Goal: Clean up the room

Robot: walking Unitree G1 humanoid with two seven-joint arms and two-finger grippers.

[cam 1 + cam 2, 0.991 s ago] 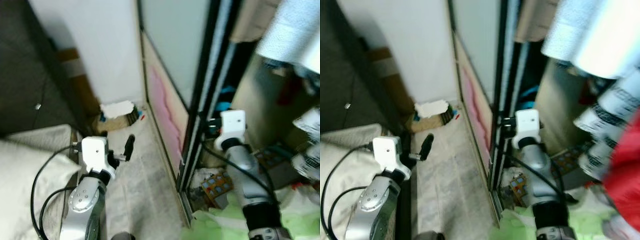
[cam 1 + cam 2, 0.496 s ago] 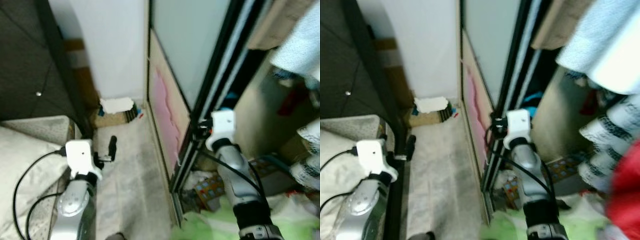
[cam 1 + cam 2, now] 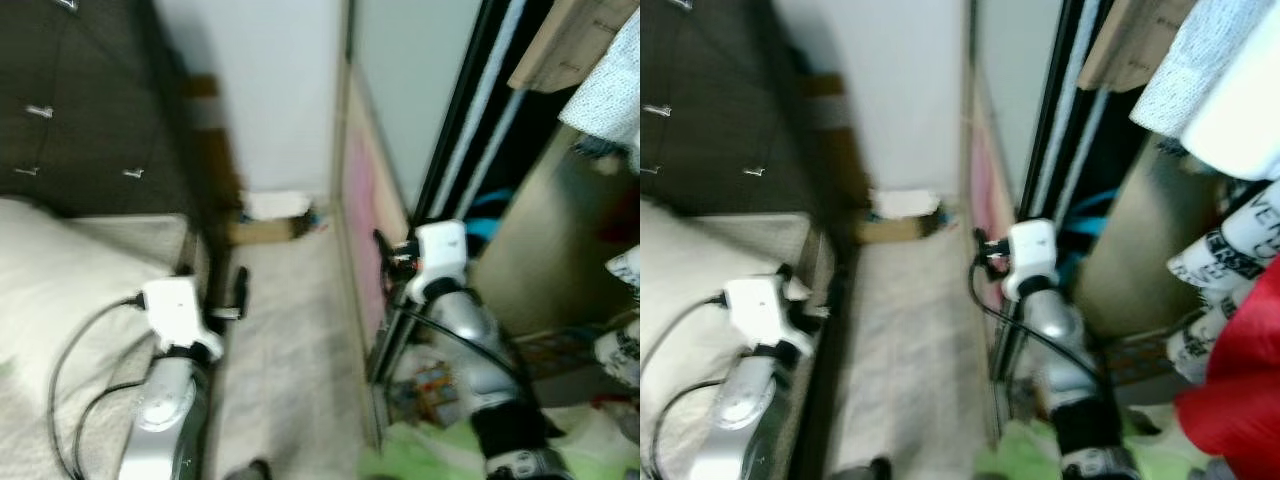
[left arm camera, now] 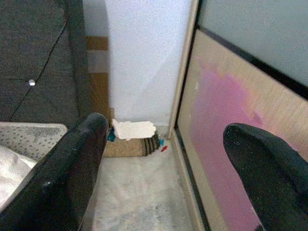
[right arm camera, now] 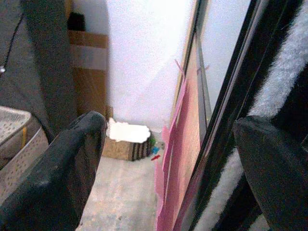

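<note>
A narrow strip of pale floor (image 3: pixel 290 340) runs between a bed and a sliding wardrobe door. At its far end, against the white wall, sits a small cardboard box (image 4: pixel 132 144) with a white scrap (image 5: pixel 127 131) on top. My left gripper (image 4: pixel 166 127) is open and holds nothing; it hangs over the floor strip by the bed's edge (image 3: pixel 238 290). My right gripper (image 5: pixel 169 122) is also open and empty, close to the black door frame (image 3: pixel 385 250). A pink sheet (image 4: pixel 226 144) covers the door's lower panel.
White bedding (image 3: pixel 60 290) lies at the left below a dark studded panel (image 3: pixel 90 100). In the open wardrobe at the right are hanging clothes (image 3: pixel 1230 80), a red garment (image 3: pixel 1240 390), green fabric (image 3: pixel 420 462) and a colourful box (image 3: pixel 430 385) on its floor.
The camera has swung left, so the whole scene sits further right and more of the bed and dark panel shows. Both arms have shifted and turned a little, with the grippers open.
</note>
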